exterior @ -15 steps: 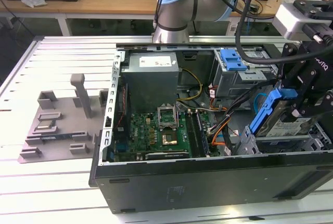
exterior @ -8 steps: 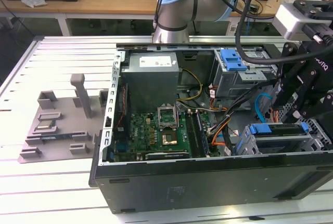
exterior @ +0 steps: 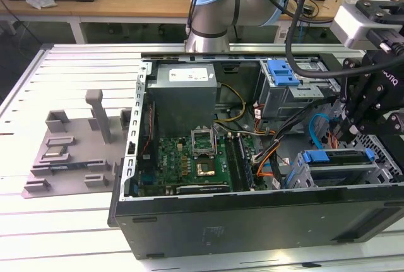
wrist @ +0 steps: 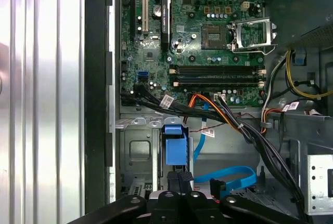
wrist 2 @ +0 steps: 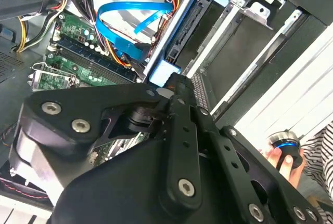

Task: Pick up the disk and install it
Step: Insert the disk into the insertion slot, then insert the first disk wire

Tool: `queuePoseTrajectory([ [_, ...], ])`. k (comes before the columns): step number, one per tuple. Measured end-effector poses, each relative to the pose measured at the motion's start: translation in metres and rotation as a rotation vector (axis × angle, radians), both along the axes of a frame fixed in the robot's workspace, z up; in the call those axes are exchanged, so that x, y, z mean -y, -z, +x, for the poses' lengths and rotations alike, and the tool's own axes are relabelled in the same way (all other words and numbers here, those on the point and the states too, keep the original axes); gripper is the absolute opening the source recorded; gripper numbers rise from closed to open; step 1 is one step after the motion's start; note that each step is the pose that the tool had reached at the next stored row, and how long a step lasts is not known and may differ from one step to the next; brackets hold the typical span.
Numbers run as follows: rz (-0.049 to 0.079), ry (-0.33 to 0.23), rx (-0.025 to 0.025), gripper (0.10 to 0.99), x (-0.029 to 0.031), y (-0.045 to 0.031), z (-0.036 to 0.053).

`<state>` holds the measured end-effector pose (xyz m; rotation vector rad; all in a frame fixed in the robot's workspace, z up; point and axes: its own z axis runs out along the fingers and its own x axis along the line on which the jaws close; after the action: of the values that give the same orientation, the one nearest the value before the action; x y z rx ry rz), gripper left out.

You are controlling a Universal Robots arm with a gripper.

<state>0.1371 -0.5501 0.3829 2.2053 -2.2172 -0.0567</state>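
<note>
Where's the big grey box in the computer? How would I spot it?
Find the open black computer case. At its far end, beyond the green circuit board, sits the power-supply box: the biggest plain grey metal block, unlike the blue-latched drive cages.

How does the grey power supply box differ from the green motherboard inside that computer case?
The power supply box is plain grey metal; the motherboard is green and dotted with parts. The box stands tall as a block, while the motherboard lies flat and thin. Both sit inside the open computer case, side by side.
</note>
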Motion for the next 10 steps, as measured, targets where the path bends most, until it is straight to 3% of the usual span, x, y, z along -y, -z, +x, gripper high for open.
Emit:
queuePoseTrajectory([
  [6,0.000,0.000,0.0000,0.106,0.0000,0.0002,0.0001],
  [10,0.000,0.000,-0.0010,0.106,-0.0050,0.0011,0.0163],
])
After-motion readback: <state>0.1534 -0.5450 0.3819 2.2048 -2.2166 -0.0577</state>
